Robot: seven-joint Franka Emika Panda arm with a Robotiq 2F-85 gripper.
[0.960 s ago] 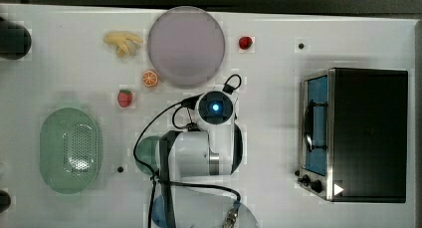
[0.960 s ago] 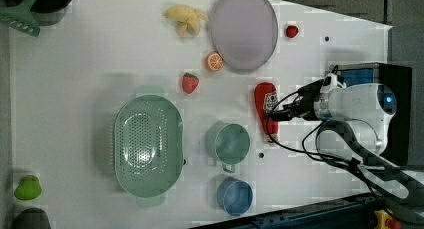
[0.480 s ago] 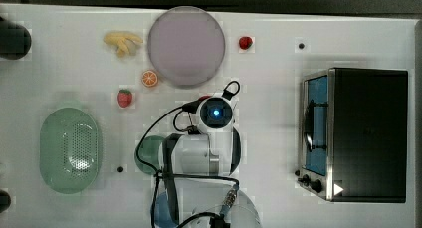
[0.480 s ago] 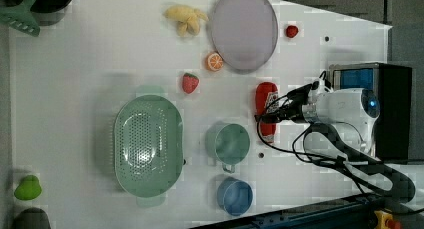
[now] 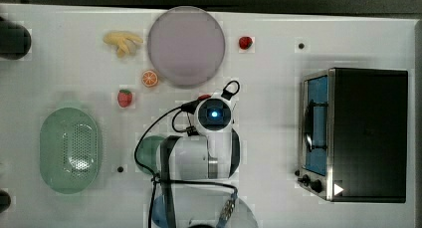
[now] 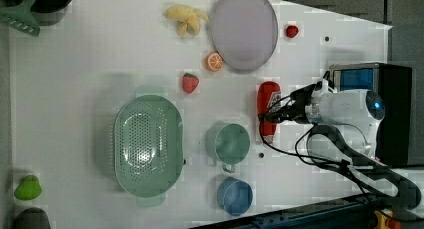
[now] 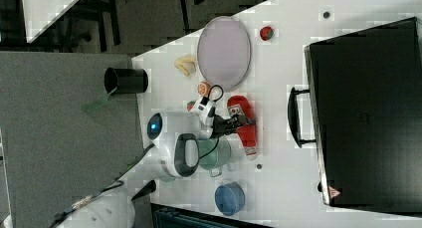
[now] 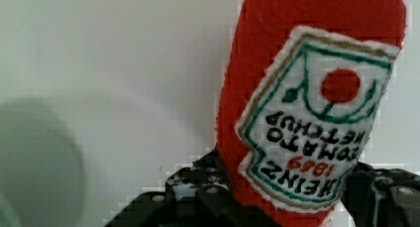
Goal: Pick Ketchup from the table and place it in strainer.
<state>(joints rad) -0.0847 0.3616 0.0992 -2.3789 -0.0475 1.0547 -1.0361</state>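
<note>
A white stitched label on the red ketchup (image 8: 307, 103) fills the right half of the wrist view. The lettering appears upside down in the frame. Black letters read "HEINZ" on the lowest line, then "TOMATO" and "KETCHUP" on the lines above it, with the number "1869" in red between "HEINZ" and "TOMATO". Above the words sits a red tomato drawing inside a green outline. In the other views the label is too small to read, and no other text is legible

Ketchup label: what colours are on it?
White label with green border, red dot, black lettering, on the red ketchup; clearest in the wrist view.
</note>
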